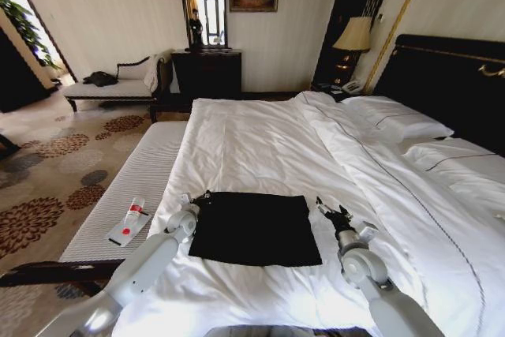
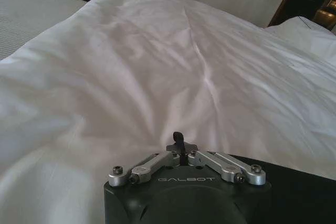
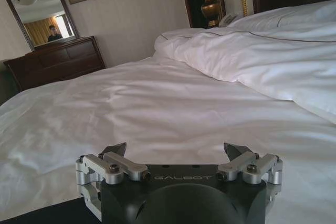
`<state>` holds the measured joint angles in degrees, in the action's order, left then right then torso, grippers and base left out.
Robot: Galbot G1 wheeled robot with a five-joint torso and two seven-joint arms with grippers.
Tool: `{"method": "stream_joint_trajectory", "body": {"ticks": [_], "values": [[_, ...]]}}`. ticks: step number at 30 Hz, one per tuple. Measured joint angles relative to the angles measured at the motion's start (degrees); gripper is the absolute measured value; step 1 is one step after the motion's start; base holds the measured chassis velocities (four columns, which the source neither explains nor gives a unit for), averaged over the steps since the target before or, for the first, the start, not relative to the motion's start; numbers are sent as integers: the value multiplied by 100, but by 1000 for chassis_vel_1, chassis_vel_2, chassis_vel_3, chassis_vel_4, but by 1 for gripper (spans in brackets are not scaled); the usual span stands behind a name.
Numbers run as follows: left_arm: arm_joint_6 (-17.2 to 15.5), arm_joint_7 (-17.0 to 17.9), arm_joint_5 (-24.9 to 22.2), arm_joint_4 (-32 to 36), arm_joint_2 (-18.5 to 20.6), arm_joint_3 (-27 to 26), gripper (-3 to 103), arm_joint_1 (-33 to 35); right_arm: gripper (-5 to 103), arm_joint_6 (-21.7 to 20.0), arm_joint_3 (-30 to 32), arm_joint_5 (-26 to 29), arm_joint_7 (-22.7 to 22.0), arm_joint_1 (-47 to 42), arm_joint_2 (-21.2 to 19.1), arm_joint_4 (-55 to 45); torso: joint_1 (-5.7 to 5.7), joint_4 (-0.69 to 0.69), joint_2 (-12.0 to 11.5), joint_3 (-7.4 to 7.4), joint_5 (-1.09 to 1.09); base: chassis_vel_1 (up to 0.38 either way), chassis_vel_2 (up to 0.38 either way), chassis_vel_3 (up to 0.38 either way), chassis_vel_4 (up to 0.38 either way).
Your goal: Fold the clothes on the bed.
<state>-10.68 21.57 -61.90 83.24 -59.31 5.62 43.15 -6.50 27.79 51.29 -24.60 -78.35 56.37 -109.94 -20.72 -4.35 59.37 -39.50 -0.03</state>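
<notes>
black top [image 1: 254, 228] | folded flat rectangle | on white bed [image 1: 260, 147]

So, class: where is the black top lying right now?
Head view: the black top lies flat on the bed's near end, between the left gripper and right gripper.

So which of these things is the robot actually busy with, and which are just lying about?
Part of the job:
black top, lying flat
bed
left gripper, shut at the top's far left corner
right gripper, open beside its right edge

Just lying about:
pillows
small red-and-white items on the bench
lamp
</notes>
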Motion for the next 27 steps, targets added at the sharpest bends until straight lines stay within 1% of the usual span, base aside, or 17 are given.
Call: {"method": "stream_joint_trajectory", "body": {"ticks": [1,2,5,6,7,8,9,10,12,14,15,16,20,21,25,27], "values": [[0,0,0,0,0,0,1,0,100,0,0,0,0,0,0,0,0,0,0,0,0,0,0,0,0],[11,19,-6,8,-1,2,1,0,100,-90,-34,165,-45,108,-68,59,0,0,0,0,0,0,0,0,0],[41,85,-23,80,7,73,1,-11,100,-706,-119,1265,-155,750,-237,315,0,2,0,0,1,0,0,0,0],[43,88,-24,87,9,84,1,-16,100,-809,-119,1440,-156,847,-245,352,0,2,0,0,0,0,0,0,0],[43,88,-24,87,9,84,1,-16,100,-809,-119,1440,-156,847,-245,352,0,2,0,0,0,0,0,0,0],[56,98,-24,111,19,125,1,-32,100,-1290,-124,2085,-140,1232,-260,507,0,2,0,-1,1,0,0,0,0],[60,104,-18,119,27,159,1,-43,100,-1565,-158,2424,-95,1496,-261,655,0,4,0,0,0,0,0,0,0],[67,104,15,120,41,191,1,-48,100,-1751,-220,2647,-56,1718,-261,815,0,3,0,-1,-1,0,0,0,0],[70,103,31,120,46,203,1,-49,100,-1831,-260,2723,-39,1814,-260,898,0,4,0,-1,-1,0,0,0,0],[88,96,91,137,71,253,1,-45,100,-2085,-482,2878,175,2209,-251,1410,-1,4,0,-1,0,0,0,0,0],[92,95,92,153,74,255,1,-42,100,-2135,-556,2880,267,2308,-244,1594,-1,3,-1,-1,0,0,0,0,0],[92,95,92,153,74,255,1,-42,100,-2135,-556,2880,267,2308,-244,1594,-1,3,-1,-1,0,0,0,0,0],[98,92,76,196,80,244,1,-39,100,-2241,-727,2805,539,2489,-176,2130,-1,0,0,-1,0,0,0,0,0],[98,92,76,196,80,244,1,-39,100,-2241,-727,2805,539,2489,-176,2130,-1,0,0,-1,0,0,0,0,0],[113,90,79,234,139,262,1,-42,100,-2164,-783,2470,903,2473,-113,2380,-1,0,0,-1,0,0,0,0,0],[113,90,77,252,157,280,1,-51,100,-2164,-783,2474,934,2471,-98,2401,0,1,0,-1,1,0,0,0,0]]}}
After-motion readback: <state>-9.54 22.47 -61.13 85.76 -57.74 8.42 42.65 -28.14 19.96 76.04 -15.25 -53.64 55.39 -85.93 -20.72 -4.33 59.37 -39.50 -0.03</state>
